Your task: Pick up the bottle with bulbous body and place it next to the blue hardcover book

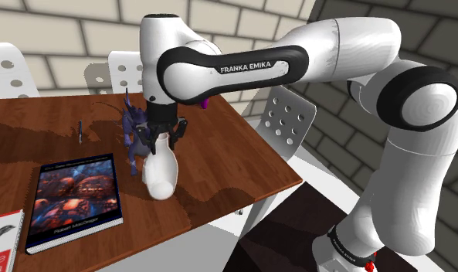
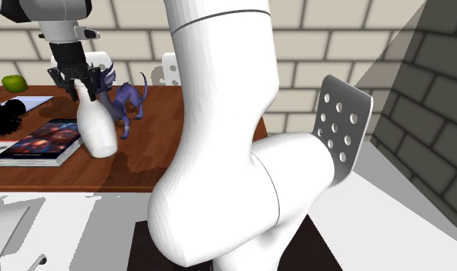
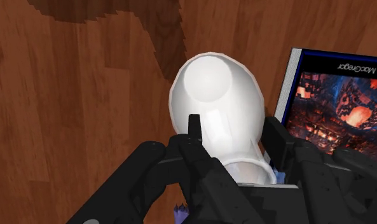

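A white bottle with a bulbous body (image 1: 161, 175) (image 2: 97, 132) hangs tilted from my gripper (image 1: 164, 136) (image 2: 78, 83), which is shut on its narrow neck. The round bottom end is low over the wooden table (image 1: 227, 158); I cannot tell whether it touches. The blue hardcover book (image 1: 75, 197) (image 2: 40, 143) lies flat just beside it, on the shoulder view's left. In the wrist view the black fingers clasp the neck of the bottle (image 3: 215, 105), my gripper (image 3: 234, 137) looks down its body, and the book's (image 3: 336, 102) blue-edged cover lies close alongside.
A purple dragon figurine (image 1: 133, 127) (image 2: 128, 104) stands right behind the bottle. A pen (image 1: 79, 130) and a second, white and red book (image 1: 1, 239) lie on the table. A green fruit (image 2: 15, 82) sits far back. Perforated white chairs (image 1: 285, 124) (image 2: 342, 127) flank the table's edge.
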Tool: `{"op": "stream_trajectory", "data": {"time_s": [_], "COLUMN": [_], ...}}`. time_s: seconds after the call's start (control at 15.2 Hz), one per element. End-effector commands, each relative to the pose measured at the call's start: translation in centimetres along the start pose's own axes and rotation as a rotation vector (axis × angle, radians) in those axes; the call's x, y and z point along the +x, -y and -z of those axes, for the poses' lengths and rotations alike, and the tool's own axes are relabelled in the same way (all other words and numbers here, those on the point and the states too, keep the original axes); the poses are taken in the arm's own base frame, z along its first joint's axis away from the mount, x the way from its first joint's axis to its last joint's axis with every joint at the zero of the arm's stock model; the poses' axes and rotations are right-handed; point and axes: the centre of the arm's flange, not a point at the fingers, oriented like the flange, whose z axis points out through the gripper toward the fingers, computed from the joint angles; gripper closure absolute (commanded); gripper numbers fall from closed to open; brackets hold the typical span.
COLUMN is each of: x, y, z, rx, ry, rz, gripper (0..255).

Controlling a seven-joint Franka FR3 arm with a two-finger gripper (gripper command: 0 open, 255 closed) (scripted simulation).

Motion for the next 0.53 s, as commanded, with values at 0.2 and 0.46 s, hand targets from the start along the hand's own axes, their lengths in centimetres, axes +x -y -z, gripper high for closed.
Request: {"op": "stream_trajectory", "data": {"time_s": [0.2,0.46], "x": [-0.02,-0.02], "y": [-0.05,-0.05], "z": [-0.52,-0.52], "rx": [0.001,0.001], "ry": [-0.001,-0.001], "rz": [0.0,0.0], "gripper": [255,0]}}
